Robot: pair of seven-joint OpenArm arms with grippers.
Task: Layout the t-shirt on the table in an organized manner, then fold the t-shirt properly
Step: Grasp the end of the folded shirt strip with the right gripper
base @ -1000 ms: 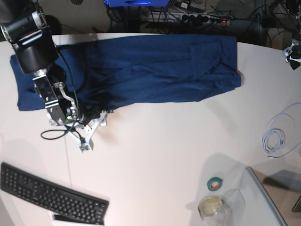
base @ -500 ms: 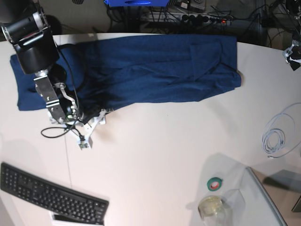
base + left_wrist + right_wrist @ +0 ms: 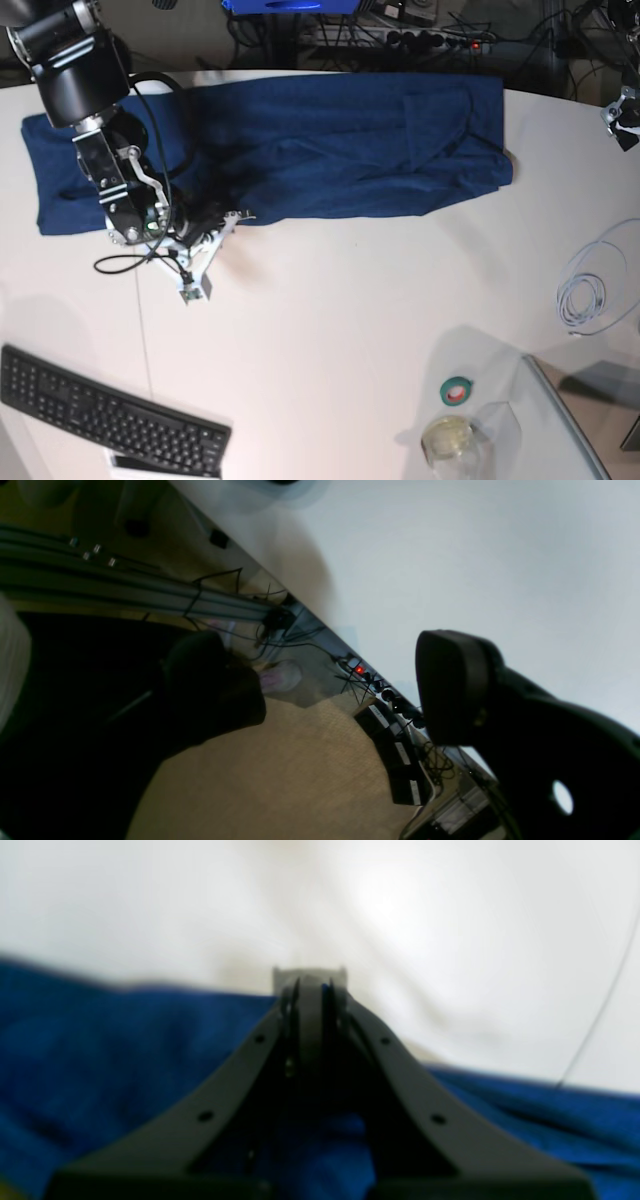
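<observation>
Table point(image 3: 330, 330): white, curved far edge, thin dark seam running down the near-left part. Most of the near half is bare.

T-shirt point(image 3: 300, 150): dark navy, lying in a long band across the far side of the table, already partly doubled over, with creases and a loose flap towards its right end. Its far edge runs close to the table's far edge; its near hem faces the open middle.

Right claw point(image 3: 192, 282): low over the table at the shirt's near hem, left of centre. In the right wrist view the fingers look pressed together, tips just past the hem over white surface; blue cloth lies beneath the claw body. Whether any cloth is pinched — cannot tell, view too blurred.

Left claw point(image 3: 622, 110): at the far right edge, well apart from the shirt. Wrist view shows one finger only; the claw is wide open.

Risks (judgement): if the right claw holds only one layer, pulling would drag the band askew rather than fold it. The shirt's far edge is near the table rim; a push that way could spill it off.

Room: wide bare area in front of the hem. Keyboard point(image 3: 110, 415) near-left, white cable coil point(image 3: 590, 290), tape roll point(image 3: 458, 391) and jar point(image 3: 450, 438) near-right, all well apart from the shirt.
</observation>
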